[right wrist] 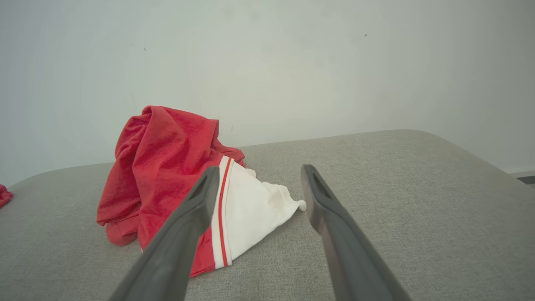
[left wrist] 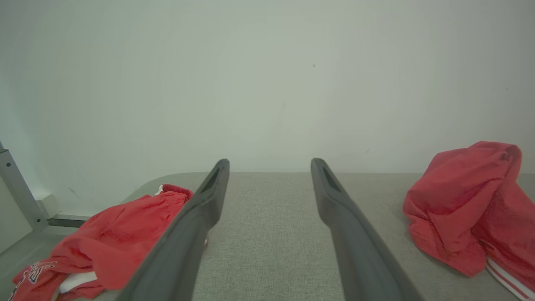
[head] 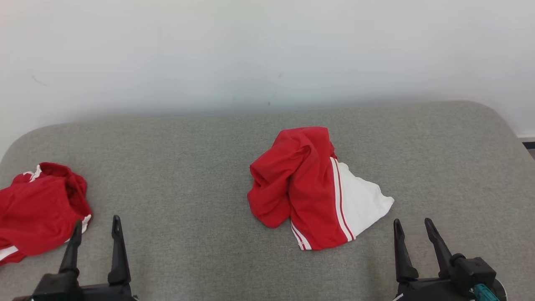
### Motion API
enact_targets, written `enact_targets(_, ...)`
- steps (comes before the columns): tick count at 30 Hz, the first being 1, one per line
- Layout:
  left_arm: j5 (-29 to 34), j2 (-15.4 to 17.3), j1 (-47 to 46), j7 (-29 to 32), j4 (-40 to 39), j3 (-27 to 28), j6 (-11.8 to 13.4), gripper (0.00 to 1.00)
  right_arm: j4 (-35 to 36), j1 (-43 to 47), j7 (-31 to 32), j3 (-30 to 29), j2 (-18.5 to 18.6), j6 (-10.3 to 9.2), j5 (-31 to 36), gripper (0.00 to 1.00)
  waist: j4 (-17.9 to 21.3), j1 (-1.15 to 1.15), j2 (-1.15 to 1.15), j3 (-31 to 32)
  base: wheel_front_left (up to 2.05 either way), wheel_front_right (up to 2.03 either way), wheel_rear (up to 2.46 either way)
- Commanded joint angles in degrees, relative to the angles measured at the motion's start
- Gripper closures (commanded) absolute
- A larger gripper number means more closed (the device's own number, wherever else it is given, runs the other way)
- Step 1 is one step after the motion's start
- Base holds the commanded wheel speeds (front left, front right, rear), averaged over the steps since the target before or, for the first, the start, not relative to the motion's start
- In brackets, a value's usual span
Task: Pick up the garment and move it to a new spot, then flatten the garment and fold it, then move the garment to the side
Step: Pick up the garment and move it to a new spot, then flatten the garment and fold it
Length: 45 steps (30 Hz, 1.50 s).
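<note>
A crumpled red garment with a white panel and white side stripes lies bunched at the middle of the grey padded surface. In the left wrist view the garment is at the right; in the right wrist view it sits just ahead and left of the fingers. My right gripper is open and empty, near the white corner's front right, apart from it. At the front left my left gripper is open and holds nothing.
A second crumpled red garment lies at the surface's left edge, close beside my left gripper's outer finger. A pale wall rises behind the surface. The surface's rounded corners show at back left and back right.
</note>
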<state>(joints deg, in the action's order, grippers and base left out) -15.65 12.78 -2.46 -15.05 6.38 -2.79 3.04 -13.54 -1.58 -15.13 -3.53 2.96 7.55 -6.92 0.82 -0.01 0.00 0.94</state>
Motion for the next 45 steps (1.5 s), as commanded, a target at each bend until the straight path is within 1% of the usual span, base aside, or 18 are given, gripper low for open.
enact_targets(1, 0.9, -0.3, 0.8, -0.2, -0.1, 0.2, -0.1, 0.00, -0.1, 0.6, 0.0, 0.0, -0.1, -0.12, 0.2, 0.00, -0.3, 0.01, 0.00, 0.1, 0.00, 0.00, 0.00)
enact_targets(3, 1.8, -0.9, 1.7, -0.2, 0.2, 0.4, -0.1, 0.00, -0.2, 0.8, 0.0, -0.2, -0.1, -0.12, 0.3, 0.00, -0.7, 0.01, 0.00, 0.2, 0.00, 0.00, 0.00)
enact_targets(11, 3.9, -2.9, 4.2, -0.2, 0.6, 3.0, -2.5, 0.00, -0.8, 1.4, 0.0, 0.0, -0.1, -0.12, 0.3, 0.00, -1.5, 0.01, 0.00, 0.4, 0.00, 0.00, 0.00)
enact_targets(12, 4.1, -3.1, 4.6, -0.2, 0.7, 2.9, -3.1, 0.00, -0.9, 1.5, 0.0, 0.0, -0.2, -0.12, 0.2, 0.00, -1.5, 0.01, 0.00, 0.4, 0.00, 0.00, 0.00)
enact_targets(18, 6.7, -3.5, 6.2, -0.2, 1.5, 3.2, -4.1, 0.00, -1.3, 1.6, 0.0, 0.3, -0.1, -0.12, 0.5, 0.00, -1.4, 0.01, 0.00, 0.6, 0.00, 0.00, 0.00)
enact_targets(25, 7.4, -4.4, 6.7, -0.2, 1.9, 2.7, -6.6, 0.00, -1.9, 1.5, 0.0, 0.4, -0.1, -0.12, 0.9, 0.00, -1.4, 0.01, 0.00, 0.7, 0.00, 0.00, 0.00)
enact_targets(45, 9.4, -5.6, 7.0, -0.2, 1.7, 4.0, -8.2, 0.00, -2.9, 1.2, 0.0, 0.3, -0.1, -0.12, 1.2, 0.00, -0.7, 0.01, 0.00, 0.5, 0.00, 0.00, 0.00)
